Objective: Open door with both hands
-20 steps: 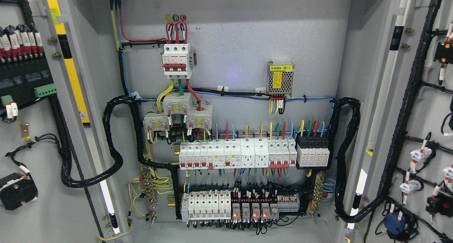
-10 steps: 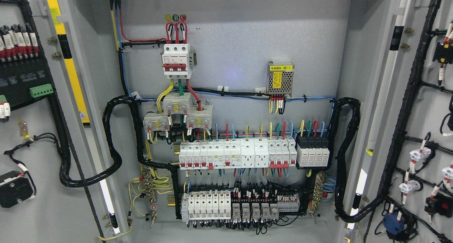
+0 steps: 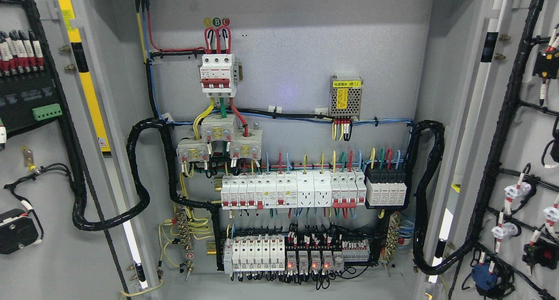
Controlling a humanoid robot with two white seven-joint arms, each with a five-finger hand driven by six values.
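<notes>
Now left door (image 3: pixel 39 160) has swung slightly wider.

The left door (image 3: pixel 39 169) and the right door (image 3: pixel 524 151) are both cut off by the picture's side edges, so their outer halves stay out of sight. Print on the yellow label (image 3: pixel 347 84) of the small power module (image 3: pixel 346 97) is too small to read.

Cabinet open, left door (image 3: pixel 39 169) and right door (image 3: pixel 519 151) swung out either side of back panel (image 3: pixel 288 51); red breaker (image 3: pixel 217 75) upper left on panel, breaker row (image 3: pixel 290 191) below it
</notes>
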